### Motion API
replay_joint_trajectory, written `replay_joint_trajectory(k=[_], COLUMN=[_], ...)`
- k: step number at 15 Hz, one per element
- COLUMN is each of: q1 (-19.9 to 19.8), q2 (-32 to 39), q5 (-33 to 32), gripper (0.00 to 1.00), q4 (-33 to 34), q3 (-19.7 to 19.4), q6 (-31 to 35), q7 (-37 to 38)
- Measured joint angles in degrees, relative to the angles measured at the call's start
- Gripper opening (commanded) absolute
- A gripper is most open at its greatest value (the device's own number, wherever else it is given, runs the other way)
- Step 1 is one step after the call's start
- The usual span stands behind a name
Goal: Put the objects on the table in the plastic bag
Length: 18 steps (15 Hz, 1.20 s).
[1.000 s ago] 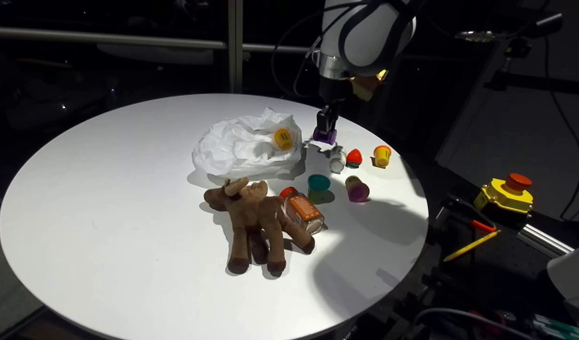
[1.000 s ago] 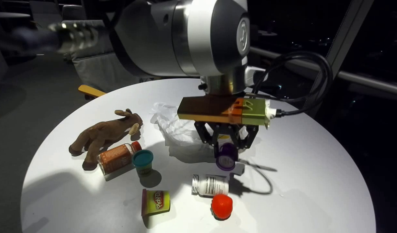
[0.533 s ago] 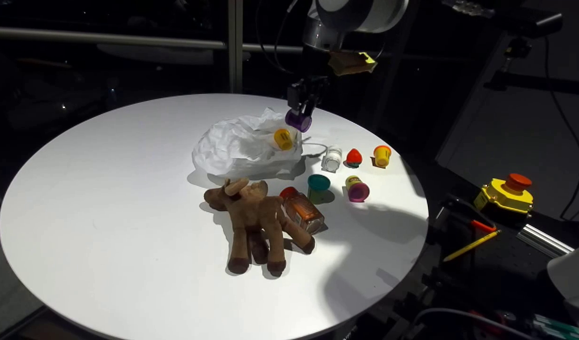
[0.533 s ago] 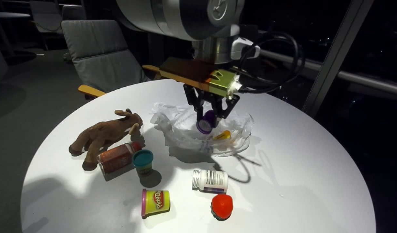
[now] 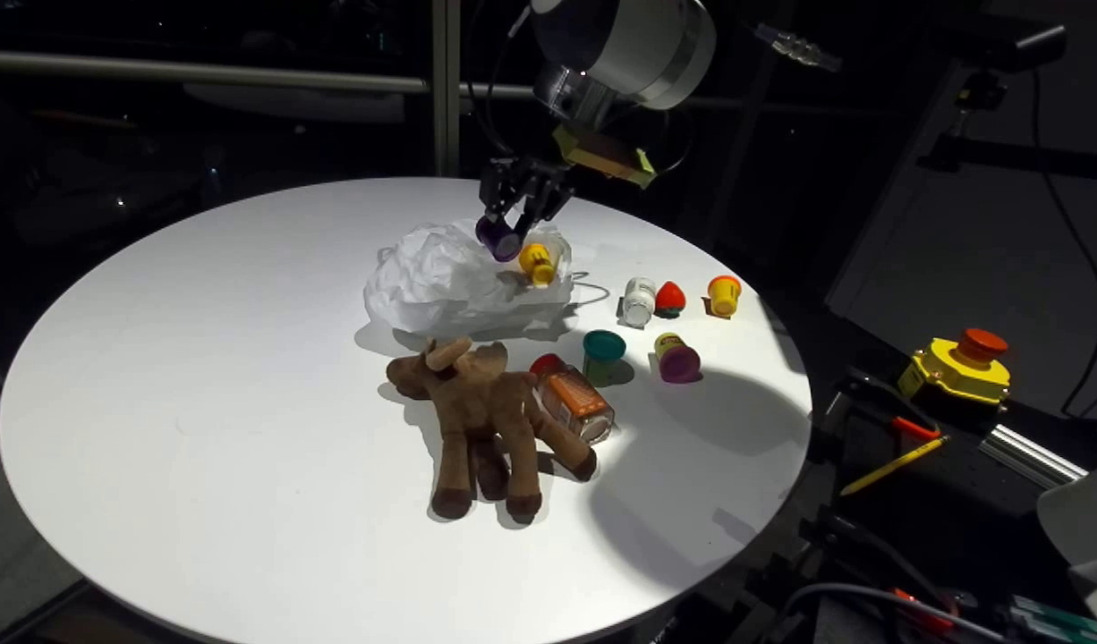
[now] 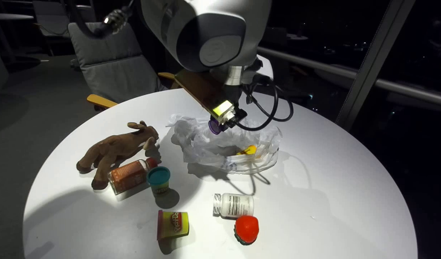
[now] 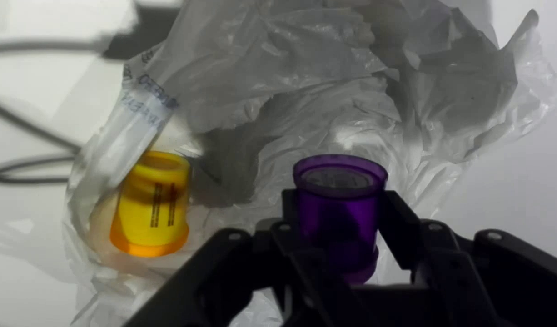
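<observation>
My gripper [image 7: 340,205] is shut on a purple container [image 7: 340,222], one finger on each side of it. Both hang above the translucent plastic bag [image 5: 428,282], which lies crumpled on the white table [image 5: 182,438]. Inside the bag's opening sits a yellow container [image 7: 156,206]. Elsewhere on the table are a brown plush animal [image 5: 486,398], an orange-labelled bottle [image 6: 128,176], a teal-lidded tub [image 6: 158,180], a yellow tub with a magenta lid [image 6: 174,223], a white bottle [image 6: 236,205], a red strawberry-like piece [image 6: 246,228] and an orange-lidded yellow tub [image 5: 724,295]. The fingers are mostly hidden in an exterior view.
Past the table's rim stand a yellow and red device [image 5: 958,368] and a yellow pencil [image 5: 895,465] on a dark surface. A grey chair [image 6: 110,61] is close to the far table edge. A cable loop [image 6: 278,111] hangs from my wrist.
Carrying the purple container, my gripper has risen and travelled from beside the bag to over it, turning on the way. The things on the table have stayed put.
</observation>
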Motion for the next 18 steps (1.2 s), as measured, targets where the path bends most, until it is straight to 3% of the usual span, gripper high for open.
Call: replay_joint_trajectory(k=[1, 2, 3, 7, 11, 18], q1=[-0.5, -0.7, -0.9, -1.5, -1.3, 1.5], q2=[1.0, 1.9, 2.7, 4.2, 1.4, -10.5], q5=[0.0, 0.0, 0.0, -0.4, -2.7, -4.9], gripper=[0.22, 0.72, 0.73, 1.00, 1.00, 1.00], q4=[0.4, 0.8, 1.1, 1.9, 1.4, -8.1], q3=[0.4, 0.4, 0.4, 0.4, -1.3, -10.3], q6=[0.8, 1.4, 1.7, 1.8, 0.9, -10.7], q7=[-0.1, -0.3, -0.4, -0.4, 0.7, 14.2])
